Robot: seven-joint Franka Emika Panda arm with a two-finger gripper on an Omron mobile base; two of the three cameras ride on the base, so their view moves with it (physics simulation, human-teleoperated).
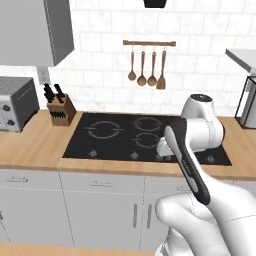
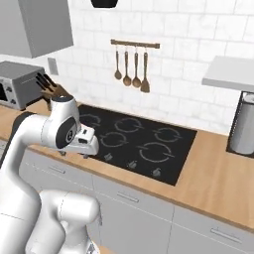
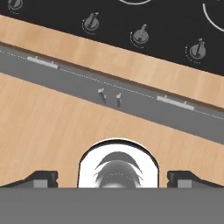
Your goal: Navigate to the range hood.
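Observation:
The range hood (image 1: 155,3) shows as a small black tapered tip at the top edge, on the white tiled wall above the cooktop; it is also at the top of the right base view (image 2: 104,3). My gripper (image 2: 74,155) hangs over the front edge of the counter and points down, far below the hood. In the hand view my gripper (image 3: 112,178) is open, with its fingertips (image 3: 42,177) set wide apart and nothing between them. In the left base view the gripper (image 1: 161,152) sits at the cooktop's front knobs.
A flat black cooktop (image 1: 110,142) lies in the wooden counter (image 1: 30,145). A knife block (image 1: 61,109) and a toaster oven (image 1: 15,102) stand at the left under a grey wall cabinet (image 1: 35,30). Wooden utensils (image 1: 147,67) hang on the wall. Grey drawers (image 1: 100,200) are below.

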